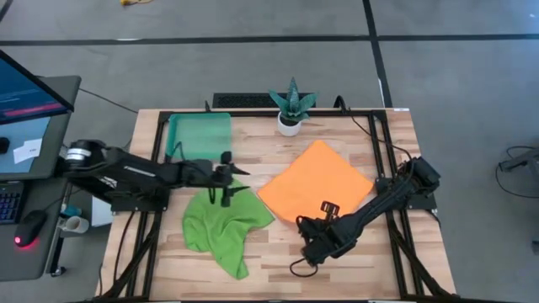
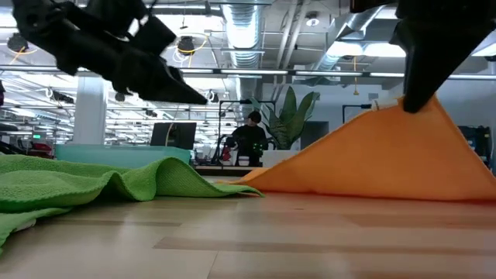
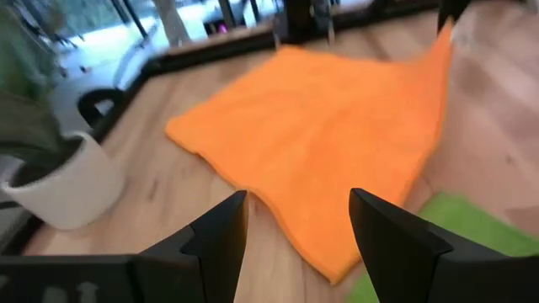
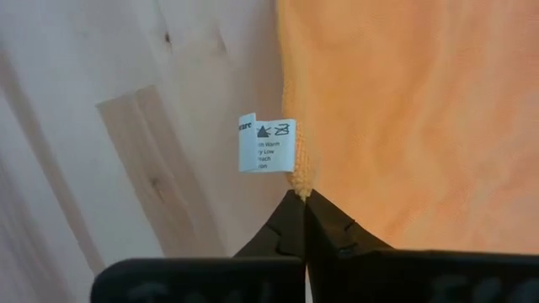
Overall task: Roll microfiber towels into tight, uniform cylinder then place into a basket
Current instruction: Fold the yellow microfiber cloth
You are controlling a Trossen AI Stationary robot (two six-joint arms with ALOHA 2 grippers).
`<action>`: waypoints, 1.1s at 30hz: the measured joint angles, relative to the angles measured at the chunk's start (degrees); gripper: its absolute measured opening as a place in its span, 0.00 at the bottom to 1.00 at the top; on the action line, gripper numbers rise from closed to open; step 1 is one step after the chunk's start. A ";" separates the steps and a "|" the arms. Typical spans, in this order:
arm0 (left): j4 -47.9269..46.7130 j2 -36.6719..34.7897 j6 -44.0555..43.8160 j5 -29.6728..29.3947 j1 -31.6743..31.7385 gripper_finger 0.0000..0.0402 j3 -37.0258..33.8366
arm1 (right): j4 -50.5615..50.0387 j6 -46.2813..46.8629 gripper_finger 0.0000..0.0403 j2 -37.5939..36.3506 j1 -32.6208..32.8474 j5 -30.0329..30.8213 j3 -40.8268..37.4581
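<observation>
The orange towel (image 1: 316, 178) lies spread on the table's right half, with one near edge raised into a peak (image 2: 407, 108). My right gripper (image 1: 327, 209) is shut on that edge. The lime green towel (image 1: 221, 225) lies crumpled at the near left. My left gripper (image 1: 236, 179) hovers open and empty above the green towel's far edge, pointing toward the orange towel (image 3: 320, 135). The teal basket (image 1: 200, 135) stands at the far left on the table. My right gripper pinches the orange towel's edge (image 4: 300, 183) between its two shut fingertips, right beside the small white tag (image 4: 266, 145). The fingers come from above. The held edge is lifted off the table, and the towel slopes down from it to the part that lies flat (image 2: 325, 174).
A small white pot with a green spiky plant (image 1: 290, 109) stands at the far middle, also in the left wrist view (image 3: 59, 181). Black frame rails run along the table's left, right and far sides. Bare wood (image 1: 362, 261) shows at the near right.
</observation>
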 joint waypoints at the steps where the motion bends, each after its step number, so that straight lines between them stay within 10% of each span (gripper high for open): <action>1: 0.01 1.73 0.03 0.03 -0.10 0.50 0.78 | 0.00 0.02 0.04 0.00 0.10 0.00 0.00; 16: -0.04 24.44 4.22 4.95 -3.79 0.50 13.04 | -0.13 0.04 0.04 0.00 -0.08 0.00 0.00; 33: -3.96 27.50 4.57 5.66 -4.95 0.50 15.83 | -0.58 -0.02 0.04 0.00 -0.08 1.31 -0.01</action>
